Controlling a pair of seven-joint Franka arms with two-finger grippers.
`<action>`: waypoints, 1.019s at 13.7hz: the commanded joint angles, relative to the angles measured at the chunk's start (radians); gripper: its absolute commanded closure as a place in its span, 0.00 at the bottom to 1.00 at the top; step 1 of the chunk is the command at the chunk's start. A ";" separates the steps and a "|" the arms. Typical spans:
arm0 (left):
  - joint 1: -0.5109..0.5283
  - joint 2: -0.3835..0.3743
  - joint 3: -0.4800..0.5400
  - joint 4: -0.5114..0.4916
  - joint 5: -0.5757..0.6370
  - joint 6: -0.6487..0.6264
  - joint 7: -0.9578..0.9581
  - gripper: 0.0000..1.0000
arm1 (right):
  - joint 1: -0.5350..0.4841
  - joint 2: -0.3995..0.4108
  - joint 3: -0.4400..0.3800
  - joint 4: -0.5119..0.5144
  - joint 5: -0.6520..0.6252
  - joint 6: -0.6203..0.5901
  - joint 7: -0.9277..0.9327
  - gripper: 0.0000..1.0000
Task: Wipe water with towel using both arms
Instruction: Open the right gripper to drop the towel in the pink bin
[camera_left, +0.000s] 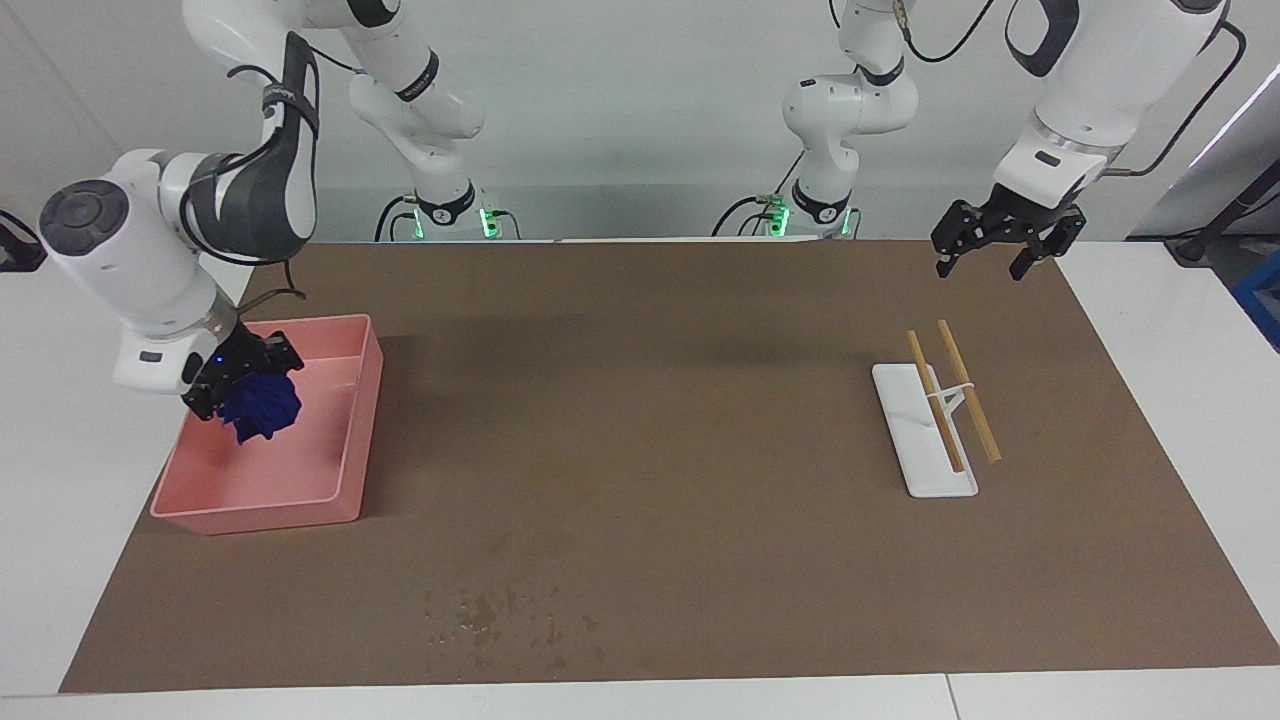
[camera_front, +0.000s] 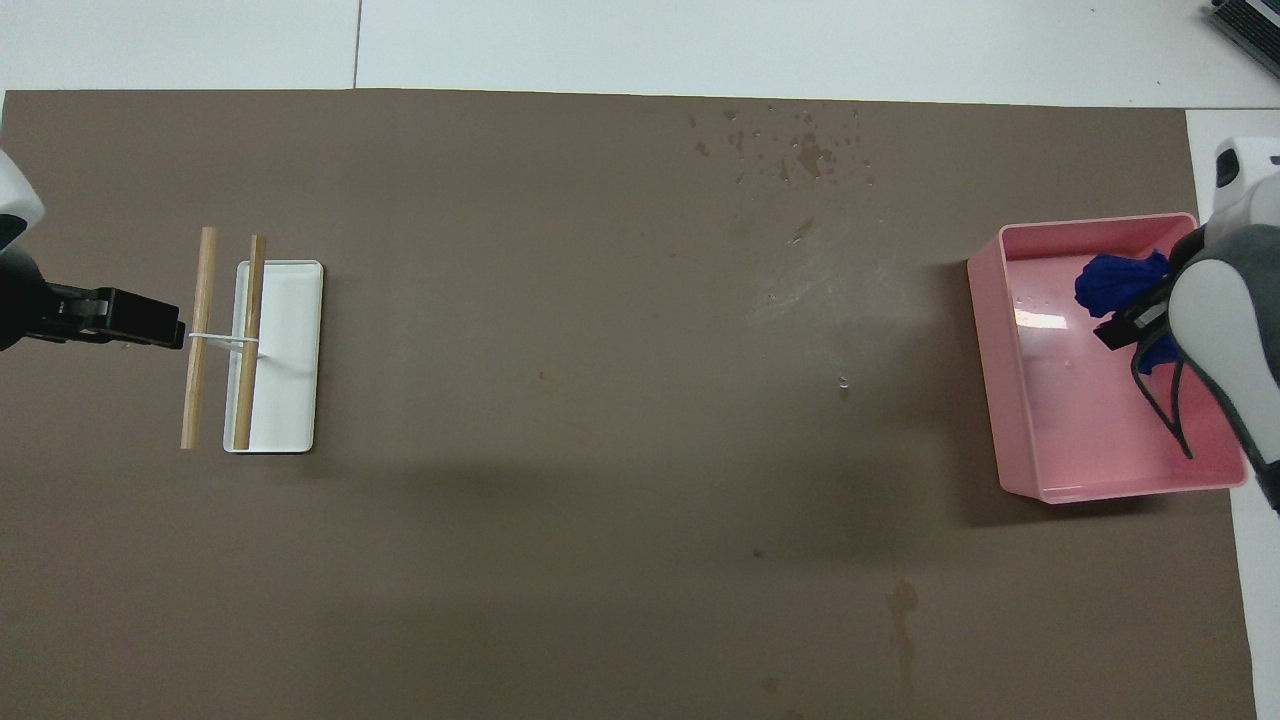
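The blue towel (camera_left: 264, 406) was held bunched in the right gripper (camera_left: 243, 383) over the pink bin (camera_left: 345, 470). The left gripper (camera_left: 994, 248) was seen spread open, waiting above the mat (camera_left: 640, 400) near 2 wooden sticks (camera_left: 952, 395). The water (camera_left: 490, 612) was spotted on the mat well apart from both grippers.

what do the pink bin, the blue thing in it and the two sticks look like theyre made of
Pink rectangular bin: likely plastic, with a glossy floor that shows glare.
Blue crumpled towel: soft cloth, bunched in folds in the right gripper.
Two tan sticks: apparently bare matte wood.
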 joint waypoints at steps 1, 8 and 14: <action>0.005 -0.015 0.001 -0.012 -0.007 -0.011 0.014 0.00 | -0.024 -0.074 0.016 -0.083 -0.012 0.037 -0.022 0.69; 0.005 -0.015 0.001 -0.012 -0.007 -0.011 0.014 0.00 | -0.017 -0.077 0.016 -0.069 -0.012 0.032 -0.023 0.00; 0.005 -0.015 0.001 -0.012 -0.009 -0.011 0.014 0.00 | 0.017 -0.131 0.077 0.020 0.028 -0.081 0.013 0.00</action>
